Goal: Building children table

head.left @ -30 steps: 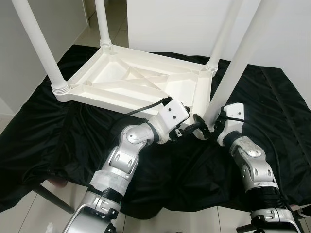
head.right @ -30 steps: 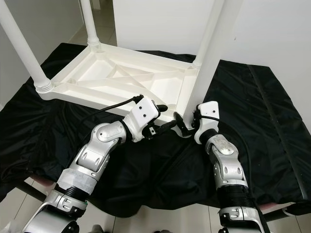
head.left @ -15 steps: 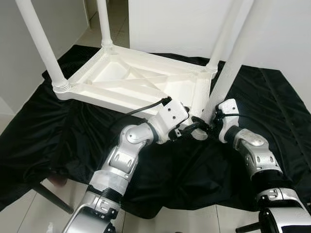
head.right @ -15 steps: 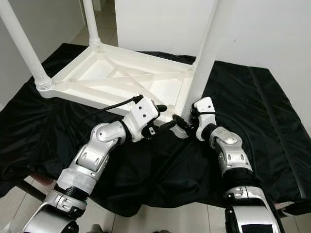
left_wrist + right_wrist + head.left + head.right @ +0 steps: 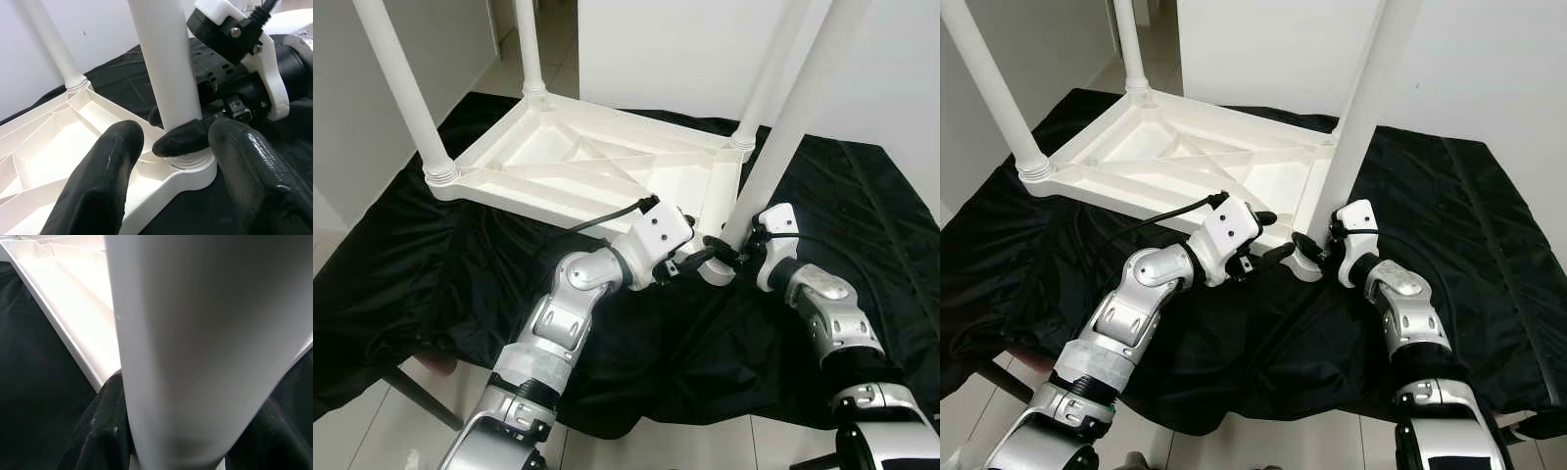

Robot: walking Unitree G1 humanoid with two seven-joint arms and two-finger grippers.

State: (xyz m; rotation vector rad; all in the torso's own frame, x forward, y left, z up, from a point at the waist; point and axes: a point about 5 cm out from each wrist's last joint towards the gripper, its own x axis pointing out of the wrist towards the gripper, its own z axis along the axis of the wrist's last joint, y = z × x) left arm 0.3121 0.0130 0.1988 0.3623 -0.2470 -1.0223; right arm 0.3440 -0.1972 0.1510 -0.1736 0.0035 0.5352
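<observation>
1. The white tabletop (image 5: 597, 171) is laid upside down on a black cloth (image 5: 401, 264), three legs already standing in their corner sockets.
2. The fourth leg (image 5: 783, 127) is stood in the near corner socket (image 5: 188, 169); seating depth cannot be judged, as the joint is half hidden by fingers.
3. The leg's base is pinched by the right gripper (image 5: 178, 142), fingers pressed against the tube.
4. The left gripper (image 5: 690, 262) is held just beside the same socket, fingers spread, nothing clamped.
5. Risk: the leg could be tilted off axis by a one-sided grip, so it jams or cross-threads.
6. Risk: the tabletop could be slid on the slack cloth if pushed sideways.
</observation>
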